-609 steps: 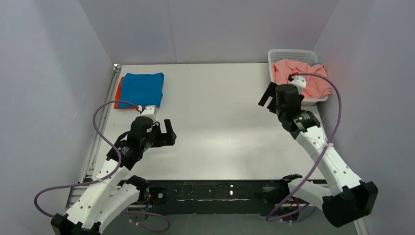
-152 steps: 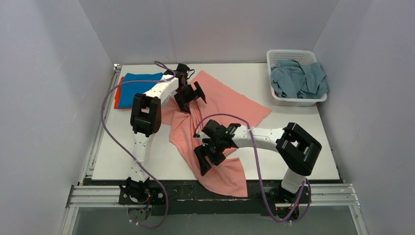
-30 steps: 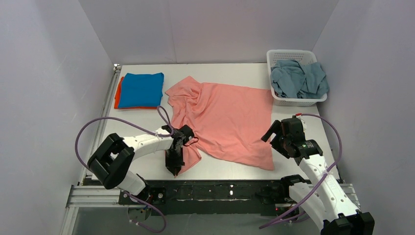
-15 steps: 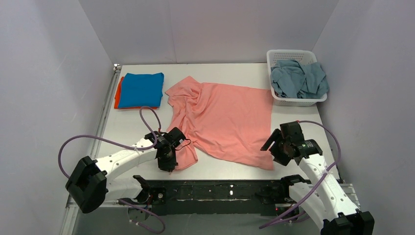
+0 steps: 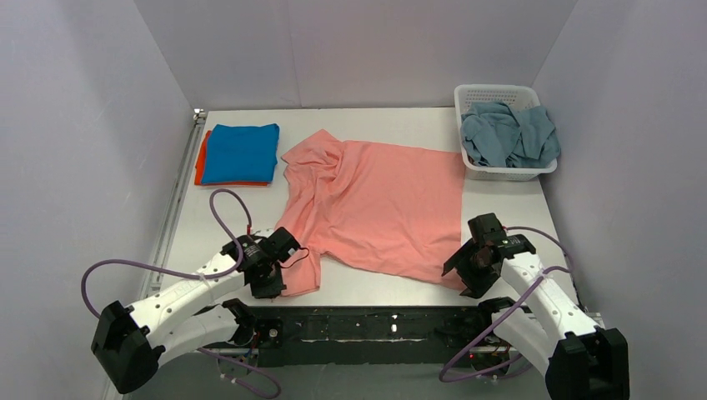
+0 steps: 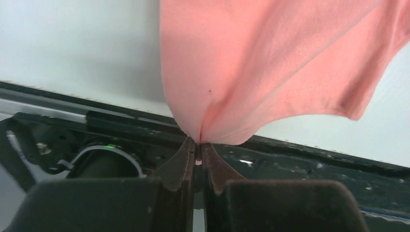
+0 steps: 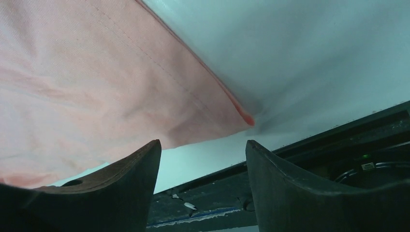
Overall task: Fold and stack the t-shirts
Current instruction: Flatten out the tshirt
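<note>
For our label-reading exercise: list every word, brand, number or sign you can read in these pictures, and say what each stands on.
None can be read. The salmon-pink cotton t-shirt, the folded bright blue t-shirt and the white perforated plastic basket show no print, label or number in any view.

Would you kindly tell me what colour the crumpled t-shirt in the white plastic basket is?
Dusty grey-blue t-shirt, clearest in the top external view.
</note>
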`<state>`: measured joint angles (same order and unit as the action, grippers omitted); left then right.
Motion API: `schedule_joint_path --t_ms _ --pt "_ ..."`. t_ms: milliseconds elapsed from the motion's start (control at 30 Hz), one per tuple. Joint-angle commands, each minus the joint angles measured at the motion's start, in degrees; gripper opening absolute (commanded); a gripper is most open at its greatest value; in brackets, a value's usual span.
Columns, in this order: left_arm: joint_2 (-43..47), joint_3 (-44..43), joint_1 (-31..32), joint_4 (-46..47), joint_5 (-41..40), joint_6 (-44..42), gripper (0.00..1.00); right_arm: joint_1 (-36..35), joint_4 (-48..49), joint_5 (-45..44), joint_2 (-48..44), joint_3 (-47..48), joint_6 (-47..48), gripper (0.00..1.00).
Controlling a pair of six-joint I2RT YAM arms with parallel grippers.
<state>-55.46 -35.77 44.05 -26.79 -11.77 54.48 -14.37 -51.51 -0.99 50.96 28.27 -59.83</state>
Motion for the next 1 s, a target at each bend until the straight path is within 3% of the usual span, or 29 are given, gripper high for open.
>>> schedule_joint_path --t_ms 0,333,567,767,967 --pt "1.8 1.8 0.1 -14.0 -8.7 2.1 0.0 -1.0 -0.5 0.6 -0.9 -0.1 -5.4 0.72" --pt "2.7 0.2 0.1 -13.8 -10.8 0.6 0.0 -7.5 -2.3 -2.6 1.8 -0.6 -15.4 0.7" --pt "3.9 0.0 0.0 -14.5 -11.5 0.9 0.0 -7.5 -0.7 -6.3 4.3 -1.7 -19.9 0.71" --pt "4.8 -0.6 0.0 -17.7 -13.8 1.6 0.0 -7.1 -0.5 -7.4 -2.3 -4.1 -23.8 0.71" --pt "6.0 -0.5 -0.8 -19.0 -14.8 0.4 0.0 -4.1 1.3 -10.6 -2.3 -3.5 -19.9 0.67"
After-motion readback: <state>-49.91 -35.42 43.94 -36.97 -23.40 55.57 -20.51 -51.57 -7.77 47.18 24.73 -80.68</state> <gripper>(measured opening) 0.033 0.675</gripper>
